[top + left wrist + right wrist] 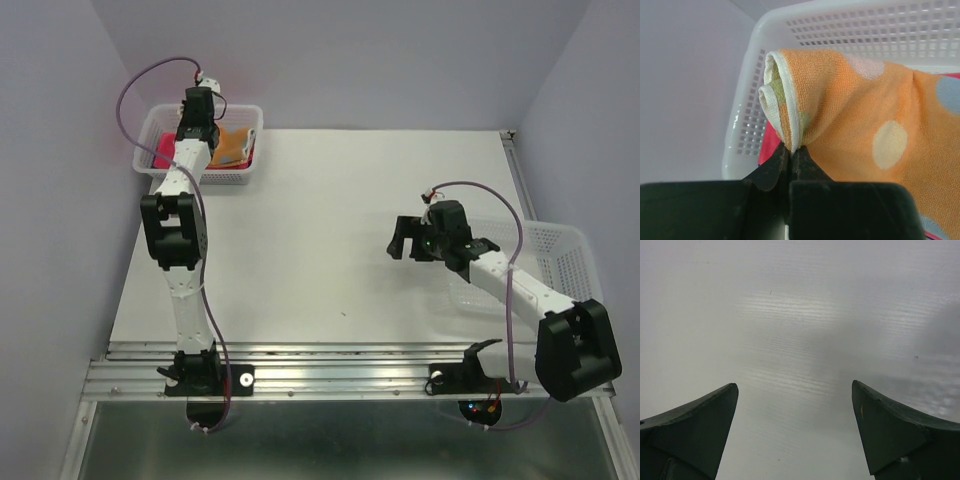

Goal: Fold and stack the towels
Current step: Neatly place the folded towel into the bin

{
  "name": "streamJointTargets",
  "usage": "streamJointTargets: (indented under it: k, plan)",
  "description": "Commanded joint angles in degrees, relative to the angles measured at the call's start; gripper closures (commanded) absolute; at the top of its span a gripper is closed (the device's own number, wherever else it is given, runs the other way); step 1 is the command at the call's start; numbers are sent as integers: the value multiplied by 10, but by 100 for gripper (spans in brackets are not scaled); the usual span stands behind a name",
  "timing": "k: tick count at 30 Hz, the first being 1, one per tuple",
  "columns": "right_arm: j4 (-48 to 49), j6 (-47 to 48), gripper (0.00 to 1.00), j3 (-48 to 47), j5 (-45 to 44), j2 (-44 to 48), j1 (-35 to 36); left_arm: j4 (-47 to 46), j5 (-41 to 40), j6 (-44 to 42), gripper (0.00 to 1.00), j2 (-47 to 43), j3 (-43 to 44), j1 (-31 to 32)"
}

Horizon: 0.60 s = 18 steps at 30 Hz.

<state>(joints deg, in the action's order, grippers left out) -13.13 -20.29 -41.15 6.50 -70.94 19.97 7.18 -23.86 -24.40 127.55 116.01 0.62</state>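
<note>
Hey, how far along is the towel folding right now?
Nothing looks done: no folded towel lies on the table. In hand: the left gripper pinches the orange patterned towel in the basket. Left: the pink-red towel there, all folding and stacking. The right gripper hangs open.

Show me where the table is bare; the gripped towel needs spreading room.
Bare: the wide middle of the table, between the left arm and the open right gripper, down to the near rail. Crowded: the far-left basket, where the left gripper pinches the orange spotted towel, and the right edge with the second basket.
</note>
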Motion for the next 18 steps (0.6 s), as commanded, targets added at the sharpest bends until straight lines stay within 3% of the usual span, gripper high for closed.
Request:
streamJointTargets:
  k: [1, 8, 9, 10, 11, 13, 18]
  plan:
    - [11, 7, 0, -43, -17, -11, 3, -51, 0, -4, 100, -21, 29, -34]
    - [8, 8, 0, -52, -12, -34, 3, -37, 45, -8, 100, -8, 27, -46]
    - [6, 7, 0, -53, -13, -34, 4, -24, 45, -7, 94, 4, 36, -47]
    - [6, 9, 0, -51, -14, -33, 3, -2, 37, -3, 77, 10, 60, -47]
    - [6, 7, 0, -51, -14, -33, 3, 4, 23, 3, 56, 20, 70, -47]
    - [7, 6, 0, -53, -14, -32, 3, 13, -10, 8, 2, 24, 95, -47]
    - [7, 1, 0, -53, -14, -25, 3, 32, -22, 44, 1, -21, 121, -47]
